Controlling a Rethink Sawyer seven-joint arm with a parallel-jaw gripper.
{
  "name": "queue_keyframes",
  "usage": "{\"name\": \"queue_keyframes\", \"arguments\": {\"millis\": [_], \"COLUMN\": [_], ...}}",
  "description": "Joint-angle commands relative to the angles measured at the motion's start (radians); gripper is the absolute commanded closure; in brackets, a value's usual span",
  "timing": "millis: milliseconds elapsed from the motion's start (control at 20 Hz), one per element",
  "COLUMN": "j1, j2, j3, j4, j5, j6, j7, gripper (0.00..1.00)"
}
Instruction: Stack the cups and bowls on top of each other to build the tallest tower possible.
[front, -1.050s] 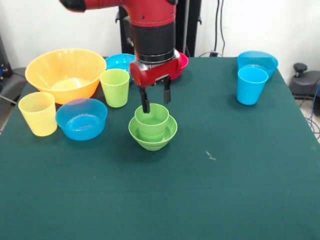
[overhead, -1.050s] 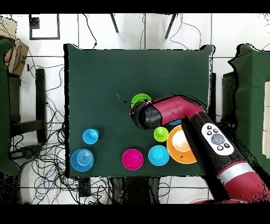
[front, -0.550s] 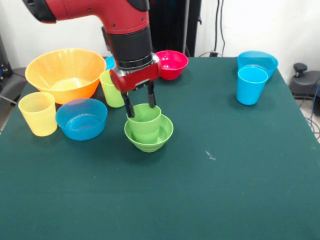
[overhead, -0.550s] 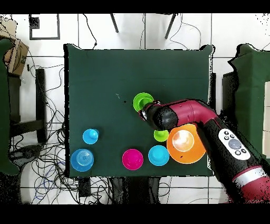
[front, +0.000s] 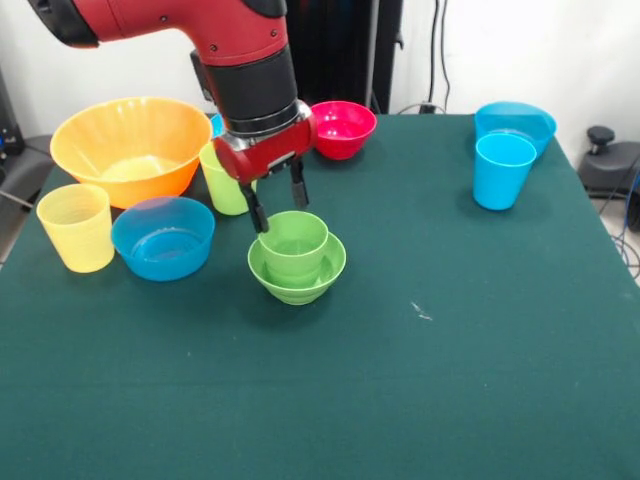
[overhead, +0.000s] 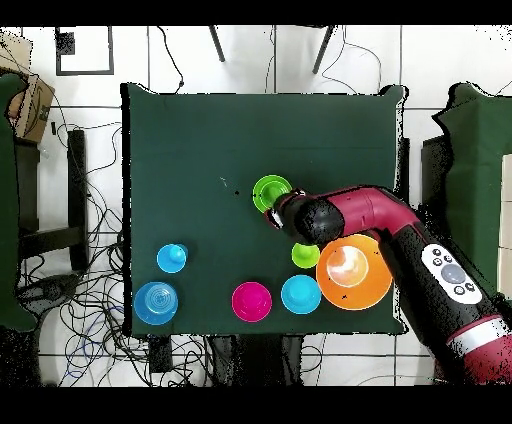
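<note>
The tower is a green cup (front: 293, 243) nested upright in a small green bowl (front: 297, 276) near the table's middle; from overhead it shows as a green ring (overhead: 271, 191). My gripper (front: 277, 206) hangs open just above the cup's far-left rim, one finger (front: 257, 216) to the rim's left, the other higher behind it; neither grips the cup. A yellow-green cup (front: 222, 184) stands partly hidden behind the gripper. Further out are a pale yellow cup (front: 75, 228) and a sky blue cup (front: 502, 170).
A large yellow-orange bowl (front: 130, 140) and a shallow blue bowl (front: 163, 238) sit at the left. A red bowl (front: 343, 128) lies behind the arm, and a blue bowl (front: 515, 121) stands behind the sky blue cup. My arm (overhead: 380, 225) crosses above the orange bowl (overhead: 352, 275).
My arm swung left in the front view. The green cup and bowl slid slightly left with it. The fingers now sit at the same height, off the cup's rim.
</note>
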Motion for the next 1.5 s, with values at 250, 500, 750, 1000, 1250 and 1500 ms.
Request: {"name": "queue_keyframes", "arguments": {"millis": [250, 500, 750, 1000, 1250, 1500], "j1": [0.003, 0.031, 0.009, -0.054, -0.089, -0.082], "j2": [-0.014, -0.012, -0.020, -0.006, -0.003, -0.030], "j3": [0.054, 0.049, 0.075, 0.109, 0.129, 0.141], "j4": [-0.030, -0.042, -0.061, -0.095, -0.138, -0.208], "j5": [-0.002, -0.018, -0.034, 0.028, 0.061, 0.115], "j6": [0.145, 0.141, 0.180, 0.244, 0.340, 0.503], "j7": [-0.316, -0.274, -0.390, -0.431, -0.511, -0.554], "gripper": [0.00, 0.00, 0.00, 0.00, 0.00, 0.00]}}
